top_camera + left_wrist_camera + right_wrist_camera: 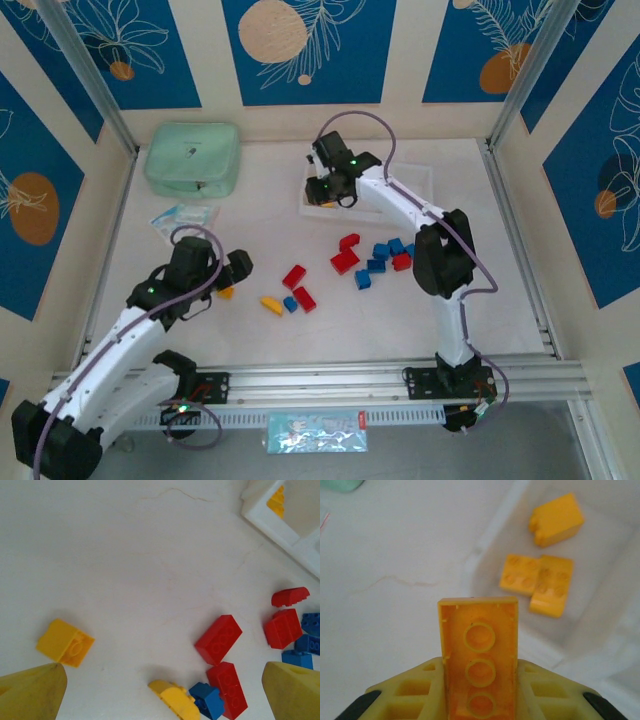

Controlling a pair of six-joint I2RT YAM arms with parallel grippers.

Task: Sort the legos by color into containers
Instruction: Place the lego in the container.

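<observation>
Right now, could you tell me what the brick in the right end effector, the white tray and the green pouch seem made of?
The yellow brick, held in the right end effector, looks like hard moulded plastic: crisp edges, round tubes underneath. The white tray seems rigid plastic, with thick rims. The green pouch looks soft, perhaps fabric or vinyl: puffy, rounded corners.

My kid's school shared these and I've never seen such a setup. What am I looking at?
Two white robot arms are bolted at a table's near edge. The wide picture looks down from above; the other two come from a camera on each wrist. Loose red, blue and yellow toy bricks lie on the table, with a white tray and a green pouch farther back. The right gripper pinches a yellow brick near a tray compartment holding other yellow bricks. The left gripper hangs open over the loose bricks, holding nothing.
</observation>
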